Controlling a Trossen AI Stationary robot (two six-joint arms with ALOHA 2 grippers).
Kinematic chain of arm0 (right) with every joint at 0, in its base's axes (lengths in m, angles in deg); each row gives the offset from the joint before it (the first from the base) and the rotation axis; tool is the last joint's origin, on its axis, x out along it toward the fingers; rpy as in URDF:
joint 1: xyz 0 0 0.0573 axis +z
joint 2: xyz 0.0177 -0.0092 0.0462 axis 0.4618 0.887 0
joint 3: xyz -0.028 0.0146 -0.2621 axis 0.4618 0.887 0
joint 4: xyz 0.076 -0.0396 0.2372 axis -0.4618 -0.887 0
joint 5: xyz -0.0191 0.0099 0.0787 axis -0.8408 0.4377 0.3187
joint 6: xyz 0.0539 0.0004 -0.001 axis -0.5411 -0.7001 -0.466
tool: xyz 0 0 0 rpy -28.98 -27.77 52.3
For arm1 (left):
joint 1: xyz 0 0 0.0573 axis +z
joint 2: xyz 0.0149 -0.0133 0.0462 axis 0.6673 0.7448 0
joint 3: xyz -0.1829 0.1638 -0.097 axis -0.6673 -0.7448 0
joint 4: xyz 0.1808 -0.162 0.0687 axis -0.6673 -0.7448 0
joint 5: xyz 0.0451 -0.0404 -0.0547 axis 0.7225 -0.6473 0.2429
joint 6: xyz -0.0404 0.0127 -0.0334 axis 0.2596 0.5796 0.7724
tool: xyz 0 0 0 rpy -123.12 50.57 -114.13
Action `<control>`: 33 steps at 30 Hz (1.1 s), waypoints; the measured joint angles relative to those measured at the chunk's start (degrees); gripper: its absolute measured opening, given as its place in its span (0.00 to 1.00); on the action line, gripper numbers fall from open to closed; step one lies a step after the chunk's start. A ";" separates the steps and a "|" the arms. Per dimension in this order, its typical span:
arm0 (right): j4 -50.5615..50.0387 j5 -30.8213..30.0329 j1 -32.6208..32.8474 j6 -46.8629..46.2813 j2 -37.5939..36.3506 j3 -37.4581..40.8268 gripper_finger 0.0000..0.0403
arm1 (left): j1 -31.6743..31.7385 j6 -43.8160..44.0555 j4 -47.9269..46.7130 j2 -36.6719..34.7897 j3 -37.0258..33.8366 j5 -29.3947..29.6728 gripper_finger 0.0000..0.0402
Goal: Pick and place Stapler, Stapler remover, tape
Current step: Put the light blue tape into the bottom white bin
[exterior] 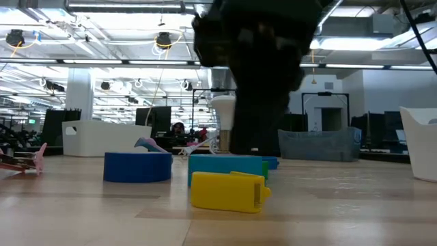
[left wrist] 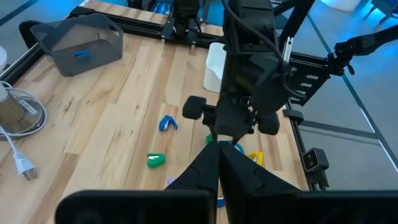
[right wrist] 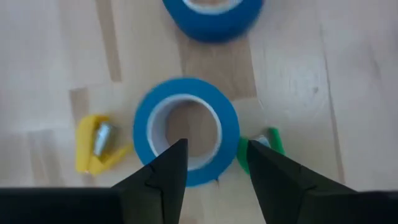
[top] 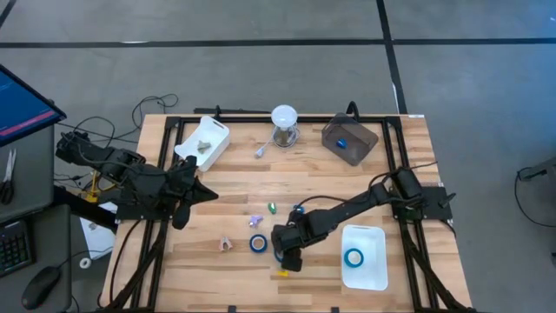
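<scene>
A blue tape roll (right wrist: pixel 186 127) lies flat on the wood directly under my right gripper (right wrist: pixel 214 146), which is open and points steeply down. One finger (right wrist: pixel 165 171) stands over the roll's hole and the other (right wrist: pixel 273 180) outside its wall. I see no touch. In the low view this roll (exterior: pixel 225 164) sits behind a yellow piece (exterior: pixel 227 190). A second roll (top: pixel 258 243) lies flat just to the left, and a third (top: pixel 354 256) lies in the white tray (top: pixel 375 235). My left gripper (top: pixel 208 193) waits shut above the table's left. The stapler and the stapler remover I cannot make out for certain.
A yellow piece (right wrist: pixel 96 143) and a green piece (right wrist: pixel 264 146) flank the roll under my gripper. A grey bin (top: pixel 350 139) at the far right holds a small blue thing. Another white tray (top: pixel 204 143) and a corded jar (top: pixel 284 126) stand at the far edge. A small blue piece (left wrist: pixel 166 123) lies mid-table.
</scene>
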 joint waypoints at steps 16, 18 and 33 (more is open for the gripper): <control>0.27 -0.15 -0.29 0.00 0.98 -0.11 0.30 | 0.00 0.00 0.02 0.00 0.00 0.00 0.01; 0.36 -0.04 -0.51 0.00 0.98 -0.07 0.28 | 0.00 0.00 0.02 0.00 0.00 0.00 0.01; 2.79 0.57 -0.84 -4.73 0.82 3.00 0.15 | 0.00 0.00 0.02 0.00 0.00 0.00 0.01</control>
